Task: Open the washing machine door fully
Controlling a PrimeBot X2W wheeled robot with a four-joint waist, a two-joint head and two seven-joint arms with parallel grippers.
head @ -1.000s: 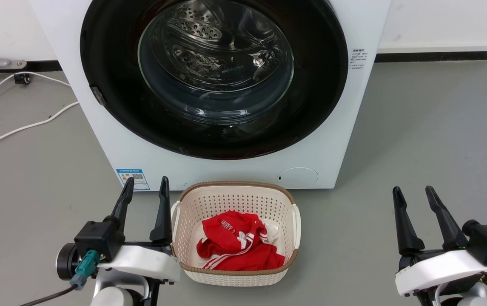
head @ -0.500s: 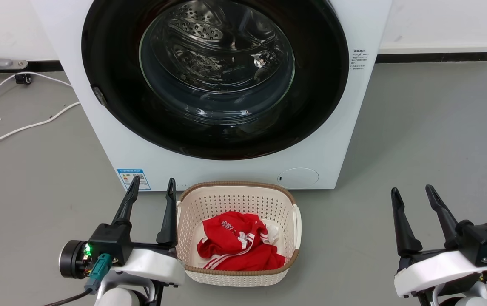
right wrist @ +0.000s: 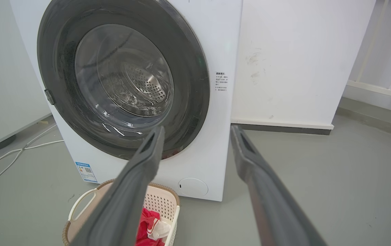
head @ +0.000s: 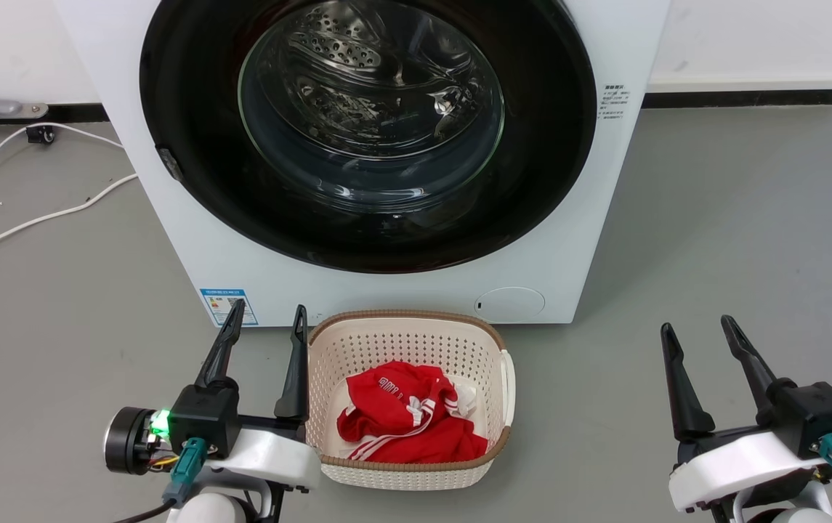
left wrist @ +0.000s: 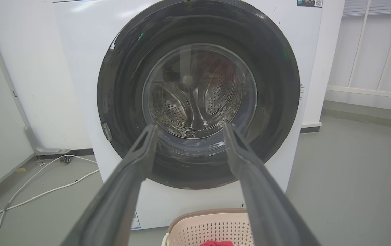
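Head view: washing machine door [head: 368,131] shut, left gripper [head: 269,305] and right gripper [head: 696,322] spread-jawed; best pull from its 9 o'clock tab [head: 168,163].

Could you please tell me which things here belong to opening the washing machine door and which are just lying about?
Belong to the job: washing machine door, shut; washing machine; left gripper and right gripper, jaws apart, empty.

Lying about: laundry basket; red garment inside it; white cables on the floor.

Black pincer fingers [head: 220,349], white wrist shells [head: 263,454], teal connectors [head: 187,463], green light [head: 161,423]
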